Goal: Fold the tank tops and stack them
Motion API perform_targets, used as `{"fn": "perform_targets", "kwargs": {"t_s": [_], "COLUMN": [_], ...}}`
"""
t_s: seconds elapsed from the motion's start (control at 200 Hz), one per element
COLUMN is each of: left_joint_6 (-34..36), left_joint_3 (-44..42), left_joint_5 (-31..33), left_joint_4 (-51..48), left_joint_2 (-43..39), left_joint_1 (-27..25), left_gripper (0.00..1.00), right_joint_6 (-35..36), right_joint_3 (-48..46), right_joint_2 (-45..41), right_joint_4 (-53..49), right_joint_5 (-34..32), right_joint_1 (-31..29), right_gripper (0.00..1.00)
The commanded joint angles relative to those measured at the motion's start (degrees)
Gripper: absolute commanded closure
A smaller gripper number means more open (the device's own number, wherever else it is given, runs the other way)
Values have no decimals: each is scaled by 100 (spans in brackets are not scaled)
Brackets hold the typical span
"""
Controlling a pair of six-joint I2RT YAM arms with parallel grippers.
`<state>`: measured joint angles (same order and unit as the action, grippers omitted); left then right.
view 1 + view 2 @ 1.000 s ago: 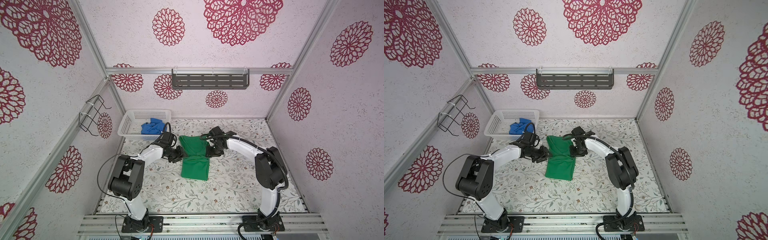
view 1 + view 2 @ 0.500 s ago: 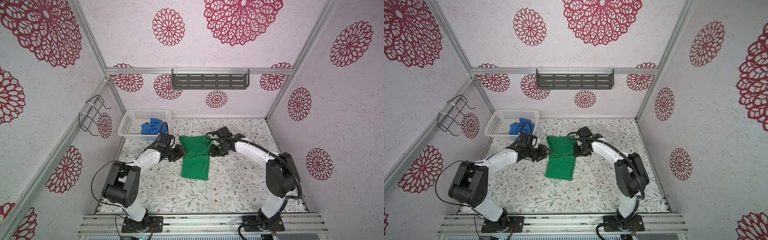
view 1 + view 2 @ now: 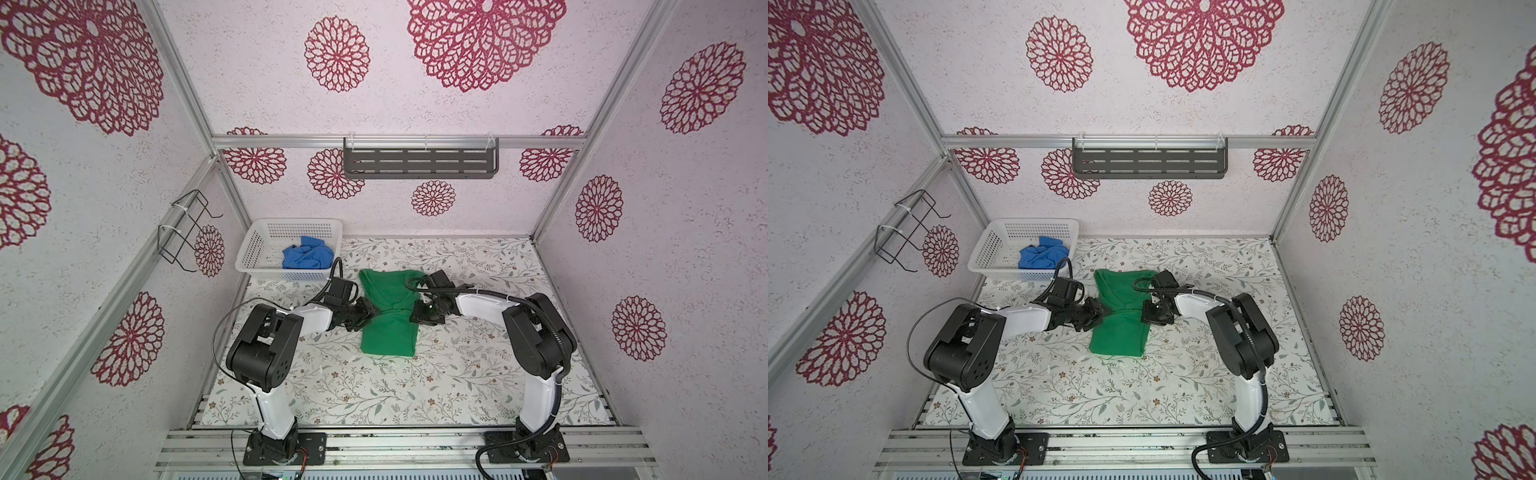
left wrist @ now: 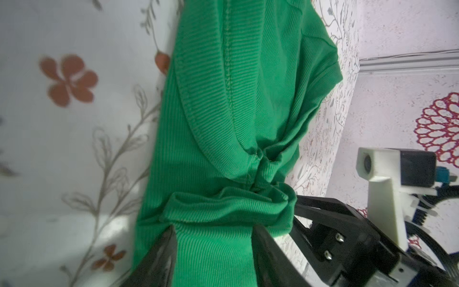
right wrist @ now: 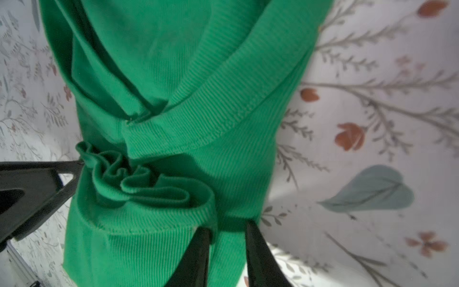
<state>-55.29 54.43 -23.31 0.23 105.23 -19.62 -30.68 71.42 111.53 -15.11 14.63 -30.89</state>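
Note:
The green tank top (image 3: 388,332) (image 3: 1119,332) lies lengthwise mid-table, folded narrow and pinched in at its middle. My left gripper (image 3: 368,312) (image 3: 1098,314) is at its left edge, and my right gripper (image 3: 417,313) (image 3: 1147,313) is at its right edge. In the left wrist view the left gripper (image 4: 213,228) has ribbed green cloth (image 4: 223,99) filling the gap between its jaws. In the right wrist view the right gripper (image 5: 228,227) stands narrow on a bunched fold of the top (image 5: 173,74). The blue tank top (image 3: 307,257) (image 3: 1042,255) lies crumpled in the basket.
The white perforated basket (image 3: 257,241) (image 3: 988,245) stands at the back left corner of the floral table. A dark slotted shelf (image 3: 419,164) hangs on the back wall. A wire rack (image 3: 187,232) hangs on the left wall. The enclosure walls close in three sides.
Both grippers have come down onto the green top's two side edges. Their jaws have narrowed. The cloth has gathered into folds at the middle.

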Motion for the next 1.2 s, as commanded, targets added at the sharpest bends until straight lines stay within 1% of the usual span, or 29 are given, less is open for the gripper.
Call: {"fn": "perform_targets", "kwargs": {"t_s": [0.0, 0.17, 0.25, 0.305, 0.415, 0.53, 0.641, 0.671, 0.701, 0.736, 0.806, 0.911, 1.046, 1.141, 1.191], "left_joint_6": [273, 564, 646, 657, 623, 428, 36, -70, -175, -298, -507, -711, -782, -798, -807], "left_joint_3": [177, 169, -13, -209, -759, -1398, -1922, -2037, -2132, -2231, -2387, -2533, -2604, -2566, -2523], "left_joint_5": [332, 361, 402, 391, 236, 78, -48, -47, -35, -9, 77, 143, 230, 254, 241], "left_joint_4": [-237, -818, -1105, -1259, -1402, -1269, -875, -766, -667, -539, -295, -5, 128, 226, 247], "left_joint_2": [-252, -1092, -1484, -1712, -2019, -2269, -2431, -2436, -2445, -2459, -2468, -2375, -2273, -2183, -2135], "left_joint_1": [54, 54, 54, 55, 55, 49, -35, -102, -179, -278, -453, -529, -581, -575, -581], "left_gripper": [46, 33, 32, 31, 31, 29, 29, 28, 29, 30, 31, 33, 43, 52, 54], "right_joint_6": [60, 260, 190, 95, -300, -796, -1261, -1377, -1501, -1630, -1831, -2027, -2056, -2083, -2110], "right_joint_3": [177, -44, -319, -580, -1324, -2018, -2511, -2621, -2717, -2823, -3000, -3158, -3182, -3178, -3169], "right_joint_2": [-180, -1038, -1466, -1737, -2140, -2416, -2542, -2548, -2549, -2540, -2500, -2371, -2216, -2098, -2054], "right_joint_4": [-206, -554, -590, -491, -41, 485, 988, 1128, 1247, 1387, 1639, 1962, 2101, 2223, 2279], "right_joint_5": [-407, -553, -485, -281, 400, 776, 956, 977, 989, 989, 1014, 1053, 963, 922, 906], "right_joint_1": [13, 11, -2, -29, -137, -338, -533, -582, -637, -699, -812, -928, -1023, -1046, -1065], "right_gripper": [70, 64, 62, 61, 52, 46, 45, 47, 51, 52, 54, 53, 52, 52, 52]}}
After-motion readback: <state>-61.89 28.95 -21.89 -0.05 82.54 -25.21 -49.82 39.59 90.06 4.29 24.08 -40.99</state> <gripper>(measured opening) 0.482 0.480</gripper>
